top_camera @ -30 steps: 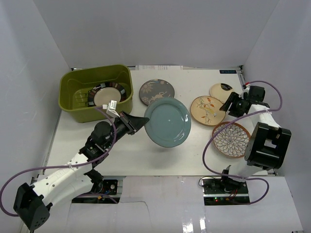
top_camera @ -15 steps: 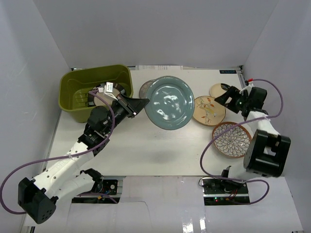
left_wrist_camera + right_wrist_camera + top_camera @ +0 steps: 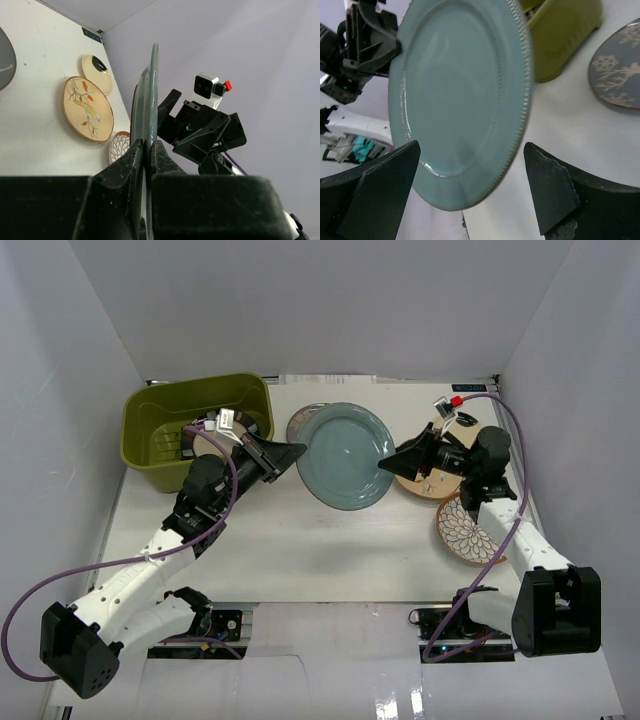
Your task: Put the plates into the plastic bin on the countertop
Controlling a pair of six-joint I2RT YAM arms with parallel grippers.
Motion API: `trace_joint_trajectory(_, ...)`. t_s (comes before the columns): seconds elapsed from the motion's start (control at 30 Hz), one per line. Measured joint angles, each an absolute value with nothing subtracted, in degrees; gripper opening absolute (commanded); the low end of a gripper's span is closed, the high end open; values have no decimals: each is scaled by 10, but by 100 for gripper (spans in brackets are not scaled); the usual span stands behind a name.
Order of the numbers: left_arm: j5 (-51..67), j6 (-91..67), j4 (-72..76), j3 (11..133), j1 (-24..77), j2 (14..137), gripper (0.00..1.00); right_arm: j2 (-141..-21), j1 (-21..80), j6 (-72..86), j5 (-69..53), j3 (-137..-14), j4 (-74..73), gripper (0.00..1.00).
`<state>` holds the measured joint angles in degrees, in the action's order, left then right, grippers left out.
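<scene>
On my remote feed, the left gripper [image 3: 296, 452] is clamped on the rim of the blue-grey plate [image 3: 345, 455]; in its wrist view the two black fingers pinch that thin, glazed edge [image 3: 152, 90] between them, the plate standing nearly on edge. The plate is round, smooth and glossy, with a finely ribbed border [image 3: 460, 100]; it hangs above the white countertop [image 3: 300, 550], between the plastic bin [image 3: 150, 405] and the right gripper [image 3: 392, 462].

The right gripper's matte black fingers [image 3: 547, 187] are spread wide at the plate's far rim; I cannot tell whether they touch it.

The bin is olive green, rounded at the corners, its flared rim just beside the left wrist; its near right corner shows in the right wrist view [image 3: 565, 40]. The grey deer plate [image 3: 620, 70] lies flat behind the lifted one. The cream leaf-and-bird plate [image 3: 87, 107], the small cream plate [image 3: 95, 67] and the petal plate [image 3: 465, 530] lie flat on the right side. Bare countertop stretches from under the plate toward the arm bases; plain white walls close in on three sides.
</scene>
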<state>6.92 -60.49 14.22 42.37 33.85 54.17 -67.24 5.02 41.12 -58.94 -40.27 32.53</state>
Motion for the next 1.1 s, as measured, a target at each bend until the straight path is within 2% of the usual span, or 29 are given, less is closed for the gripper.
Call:
trace_joint_trajectory(0.1,70,-610,142,424,338,542,0,-673,79,417,-601,-403,331,96)
trace_joint_trajectory(0.13,71,-612,142,424,338,542,0,-673,87,423,-602,-403,339,86)
trace_joint_trajectory(0.17,73,-614,142,424,338,542,0,-674,92,430,-602,-403,351,74)
trace_joint_trajectory(0.2,73,-616,142,424,338,541,0,-676,99,444,-597,-402,367,49)
trace_joint_trajectory(0.23,74,-617,144,424,336,540,0,-679,104,448,-598,-402,378,33)
trace_joint_trajectory(0.27,73,-620,147,423,334,537,0,-683,109,476,-591,-402,388,9)
trace_joint_trajectory(0.33,68,-611,146,423,330,525,0,-686,118,509,-581,-401,390,8)
trace_joint_trajectory(0.4,66,-586,133,425,328,510,24,-687,126,552,-573,-400,390,8)
trace_joint_trajectory(0.43,63,-573,118,429,328,505,50,-687,133,561,-570,-400,389,8)
trace_joint_trajectory(0.53,27,-529,34,478,331,493,83,-685,158,548,-532,-414,356,8)
trace_joint_trajectory(0.6,-3,-490,-22,523,332,485,97,-690,183,533,-495,-443,310,8)
trace_joint_trajectory(0.8,-134,-379,-162,634,333,428,98,-800,293,486,-357,-649,210,8)
trace_joint_trajectory(0.97,-267,-310,-242,688,333,381,98,-971,367,476,-260,-849,190,8)
trace_joint_trajectory(1.1,-324,-276,-266,711,333,382,98,-1135,405,474,-197,-1037,136,8)
